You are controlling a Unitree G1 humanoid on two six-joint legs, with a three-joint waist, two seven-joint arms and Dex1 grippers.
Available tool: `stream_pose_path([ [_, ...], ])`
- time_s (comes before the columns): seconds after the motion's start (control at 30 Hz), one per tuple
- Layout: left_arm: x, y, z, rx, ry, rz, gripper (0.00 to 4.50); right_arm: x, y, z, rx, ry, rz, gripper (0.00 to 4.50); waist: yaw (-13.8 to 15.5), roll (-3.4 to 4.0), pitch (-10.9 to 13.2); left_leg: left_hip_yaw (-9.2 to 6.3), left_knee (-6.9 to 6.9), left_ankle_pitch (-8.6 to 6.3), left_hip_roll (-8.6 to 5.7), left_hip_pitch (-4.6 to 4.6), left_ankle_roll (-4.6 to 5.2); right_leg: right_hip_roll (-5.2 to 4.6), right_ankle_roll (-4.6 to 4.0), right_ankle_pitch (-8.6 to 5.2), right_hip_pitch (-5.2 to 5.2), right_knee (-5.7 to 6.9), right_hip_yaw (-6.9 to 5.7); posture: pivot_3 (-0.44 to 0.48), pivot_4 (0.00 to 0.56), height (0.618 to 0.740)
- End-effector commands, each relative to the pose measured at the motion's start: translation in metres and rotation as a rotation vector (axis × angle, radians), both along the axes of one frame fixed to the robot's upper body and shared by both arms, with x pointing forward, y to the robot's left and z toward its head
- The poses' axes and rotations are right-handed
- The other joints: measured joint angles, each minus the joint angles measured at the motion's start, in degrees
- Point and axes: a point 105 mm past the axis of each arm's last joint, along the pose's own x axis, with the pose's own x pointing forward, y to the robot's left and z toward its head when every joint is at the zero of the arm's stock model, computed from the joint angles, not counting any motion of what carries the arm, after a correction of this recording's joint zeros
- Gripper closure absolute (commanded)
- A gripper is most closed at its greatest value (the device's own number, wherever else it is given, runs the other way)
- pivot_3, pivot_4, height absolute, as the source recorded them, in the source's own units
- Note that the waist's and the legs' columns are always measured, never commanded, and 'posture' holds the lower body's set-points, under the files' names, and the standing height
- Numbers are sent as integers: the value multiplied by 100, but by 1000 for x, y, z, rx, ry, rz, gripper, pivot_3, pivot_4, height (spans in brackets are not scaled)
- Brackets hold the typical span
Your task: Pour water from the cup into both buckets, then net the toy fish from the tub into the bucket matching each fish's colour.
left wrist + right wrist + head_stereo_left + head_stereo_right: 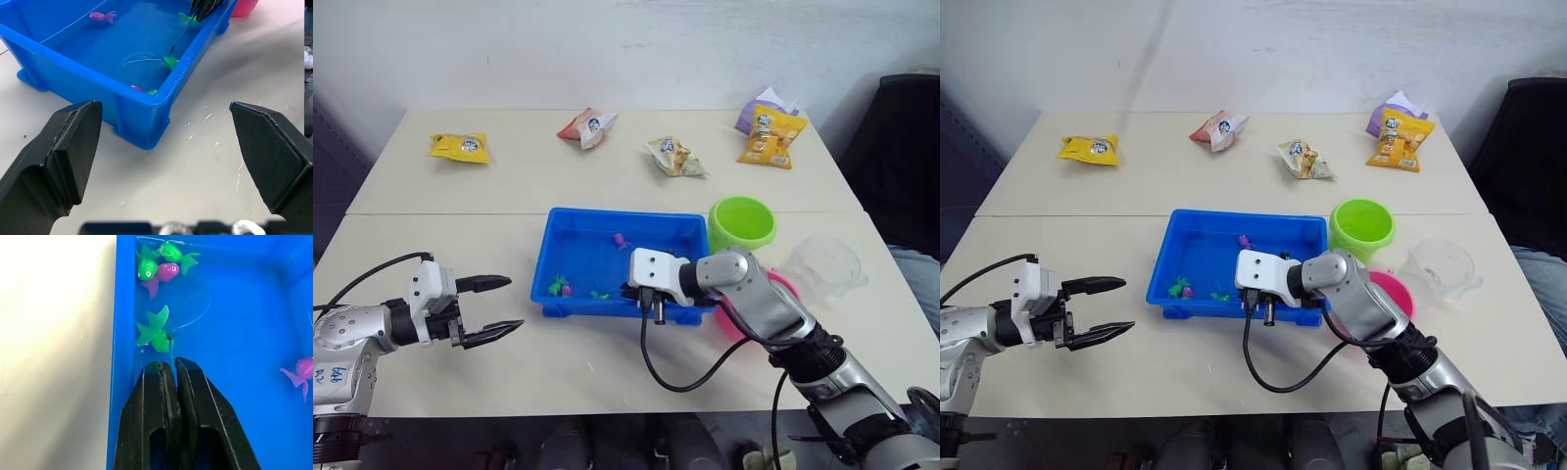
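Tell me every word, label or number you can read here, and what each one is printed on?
Nothing can be read for certain.
Snack packets at the far side of the table, such as the yellow packet and the orange packet: printed labels, too small and blurred to read.
Sticker on the left arm: dark marks, illegible.
Blue tub, green bucket, clear cup: no print visible.

Tub [1205, 257]: blue, mid-desk [1087, 196], tiny fish inside.
Green bucket [1361, 228]: just beside the tub's far right corner.
Left pincer [1108, 307]: gaping, well left of tub.
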Motion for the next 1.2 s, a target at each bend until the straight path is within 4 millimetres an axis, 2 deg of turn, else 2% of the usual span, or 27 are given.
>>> stream_pose_path([
  [0.03, 1, 2, 8, 4, -27, 3, 22, -8, 1, 9, 37, -12, 30, 4500, -4, 0, 0, 0, -2, 0, -1, 0, 0, 0, 0, 0, 0, -1, 0, 0, 150, 740],
  [0.4, 4, 0, 6, 4, -28, 0, 22, -4, -2, 9, 73, 1, -4, 4500, -4, 0, 0, 2, -14, 1, -1, 1, -2, 1, -1, 0, -6, -2, 0, 0, 150, 740],
  [0.57, 4, 0, 6, 5, -31, 0, 22, 1, -9, 17, 103, -13, -28, 4500, -2, 0, 0, 2, -15, 1, -1, 2, -1, 1, -1, -1, -6, -3, 0, 0, 150, 740],
  [0.7, 3, 0, 8, 6, -34, 3, 22, 5, -19, 26, 132, -22, -53, 4500, 3, 0, 0, 2, -15, 1, -2, 1, -2, 0, -1, -1, -6, -3, 0, 0, 150, 740],
  [0.9, 4, 0, 9, 4, -40, 2, 22, 6, -34, 26, 155, -3, -96, 4500, 0, 0, 0, 2, -18, 1, -2, 2, -1, 0, -1, -1, -6, -4, 0, 0, 150, 740],
  [1.2, 9, -16, 19, -17, -86, -81, 22, -6, -68, 48, 244, -19, -145, 4500, 29, 0, 0, 2, -20, 2, -3, 2, -1, 0, -1, -1, -6, -5, 0, 0, 150, 740],
])
